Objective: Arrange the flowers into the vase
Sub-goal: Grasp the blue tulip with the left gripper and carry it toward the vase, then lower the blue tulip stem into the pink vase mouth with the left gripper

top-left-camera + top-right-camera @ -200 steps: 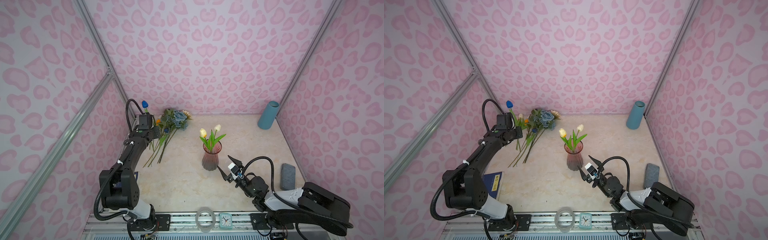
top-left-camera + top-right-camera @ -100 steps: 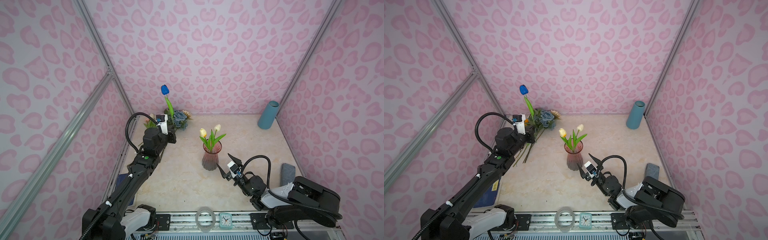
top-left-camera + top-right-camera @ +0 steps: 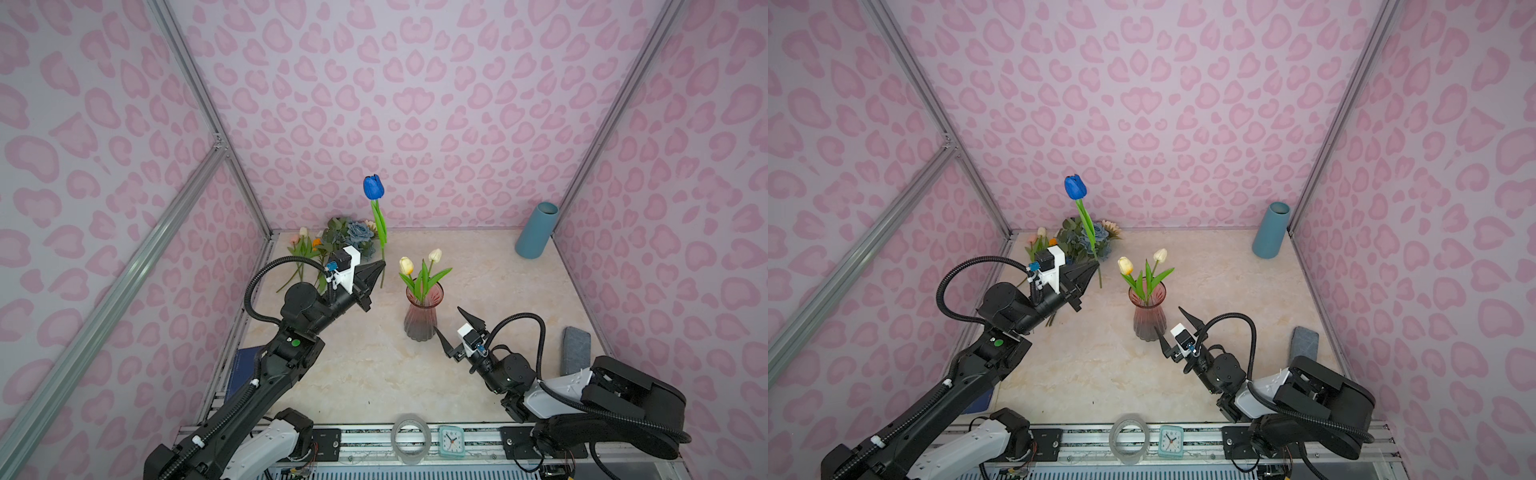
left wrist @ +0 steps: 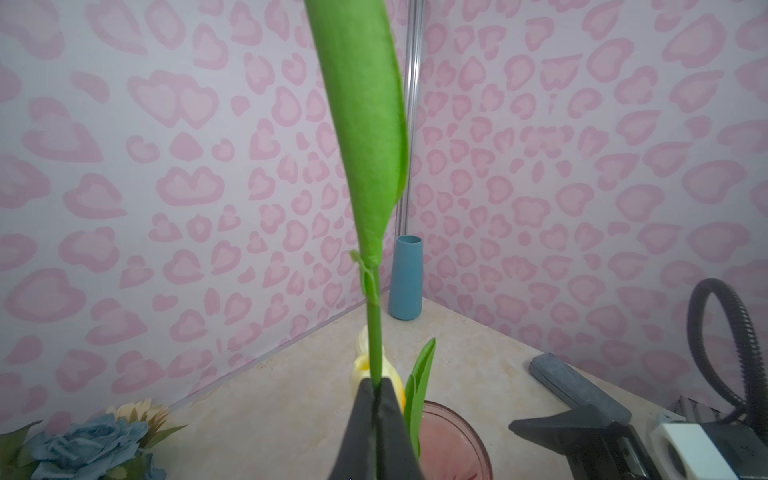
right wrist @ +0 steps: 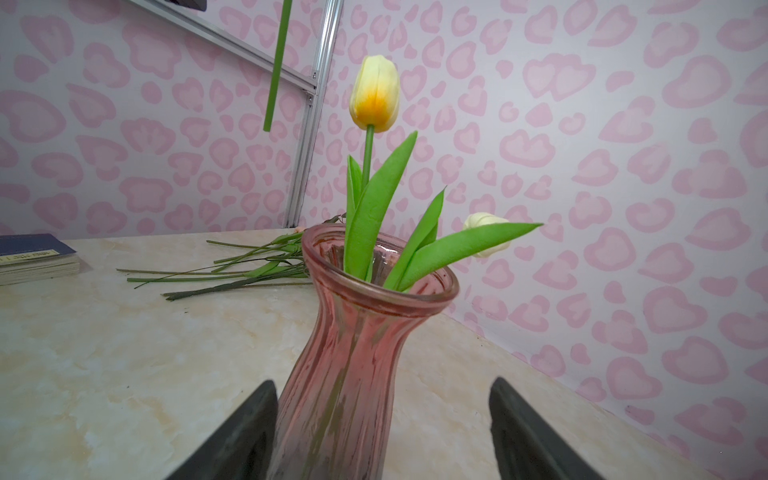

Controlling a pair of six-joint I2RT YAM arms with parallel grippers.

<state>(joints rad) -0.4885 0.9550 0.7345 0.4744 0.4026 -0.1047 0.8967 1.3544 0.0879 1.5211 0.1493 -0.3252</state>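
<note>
My left gripper (image 3: 382,264) (image 3: 1097,262) (image 4: 376,380) is shut on the green stem (image 4: 374,324) of a blue tulip (image 3: 373,187) (image 3: 1075,187). It holds the tulip upright in the air, left of and behind the pink glass vase (image 3: 422,316) (image 3: 1148,316) (image 5: 365,332). The stem's lower end (image 5: 276,62) hangs free. A yellow tulip (image 3: 406,265) (image 5: 375,95) and a white one (image 3: 435,254) stand in the vase. My right gripper (image 3: 447,319) (image 3: 1168,318) (image 5: 382,381) is open at the vase's lower body, one finger close beside the glass. More flowers (image 3: 332,241) (image 3: 1084,241) lie at the back left.
A teal cylinder (image 3: 536,230) stands in the back right corner. A grey block (image 3: 575,351) lies by the right wall and a blue booklet (image 3: 241,370) (image 5: 33,257) by the left wall. A tape roll (image 3: 409,438) and small clock (image 3: 451,440) sit on the front rail.
My left arm has lifted the blue tulip off the pile at the back left and carried it up and to the right, nearer the vase. The right gripper has barely moved.
</note>
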